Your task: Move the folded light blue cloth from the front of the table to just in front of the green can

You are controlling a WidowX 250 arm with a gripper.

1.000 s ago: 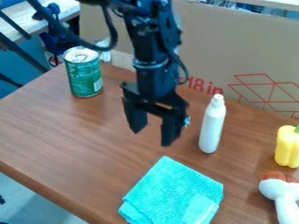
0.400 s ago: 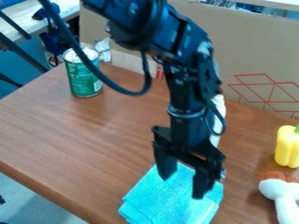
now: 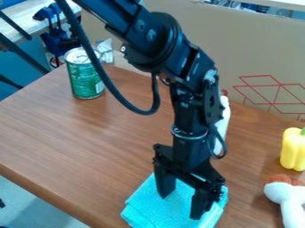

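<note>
Well, my gripper [image 3: 180, 207] is spread wide with nothing between its fingers, the turquoise cloth [image 3: 142, 208] lying right beneath it, and closing too high could skim the flat fabric without catching.

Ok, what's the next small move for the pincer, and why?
I'd ease the pincer down slightly, fingers spread, before closing: it's open over the folded turquoise cloth, nothing is between its fingers, and I can't tell whether the tips touch the fabric.
</note>
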